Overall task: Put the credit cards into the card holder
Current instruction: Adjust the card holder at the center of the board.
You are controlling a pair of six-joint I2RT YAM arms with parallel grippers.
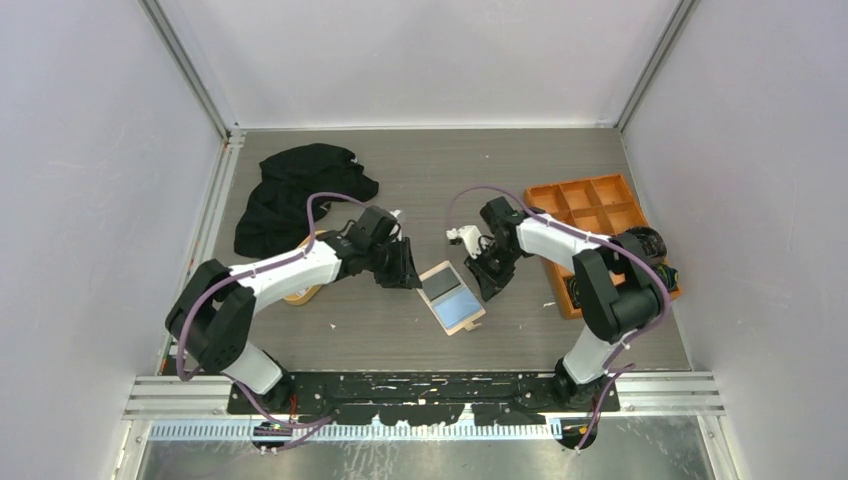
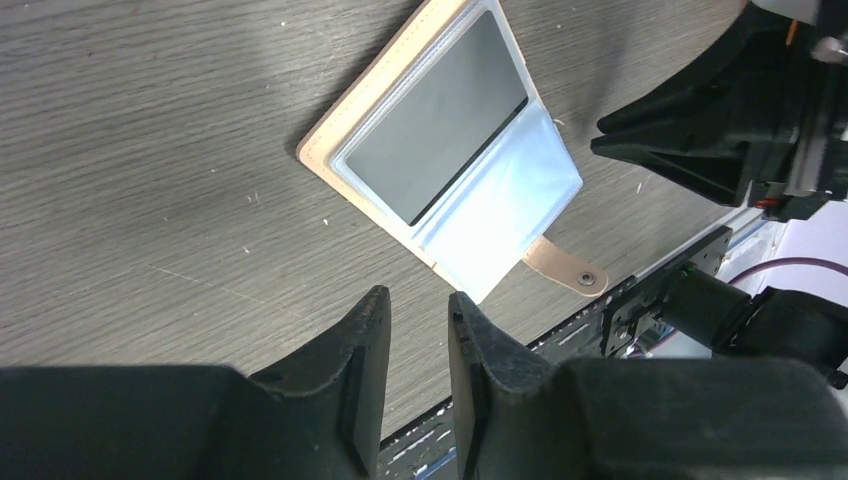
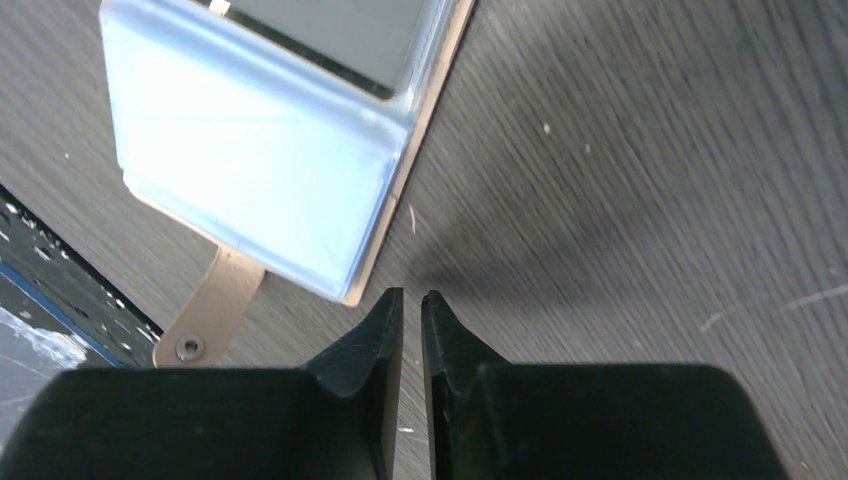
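Top view: left fingers [image 1: 404, 268] point down just off the far-left corner of the card holder [image 1: 452, 297]. The right fingers [image 1: 493, 280] are just beside its right edge. The holder lies open and flat on the bench [image 1: 350, 330], between the two. An orange compartmented box [image 1: 590, 210] is at far right and a black cloth [image 1: 295, 195] at far left.

Left wrist view: fingers [image 2: 365, 345] are slightly apart with nothing between them, and bare bench and the black rail at its edge show in the gap. The holder [image 2: 450, 160] is just ahead, its pale blue inside facing up. One half shows a dark grey panel, and the snap tab [image 2: 565, 268] sticks out.

Right wrist view: fingers [image 3: 365, 345] are all but closed, with a thin slit between them that holds nothing. The holder's corner [image 3: 260, 170] is just ahead and to the left, and the tab [image 3: 205, 310] lies flat on the bench.
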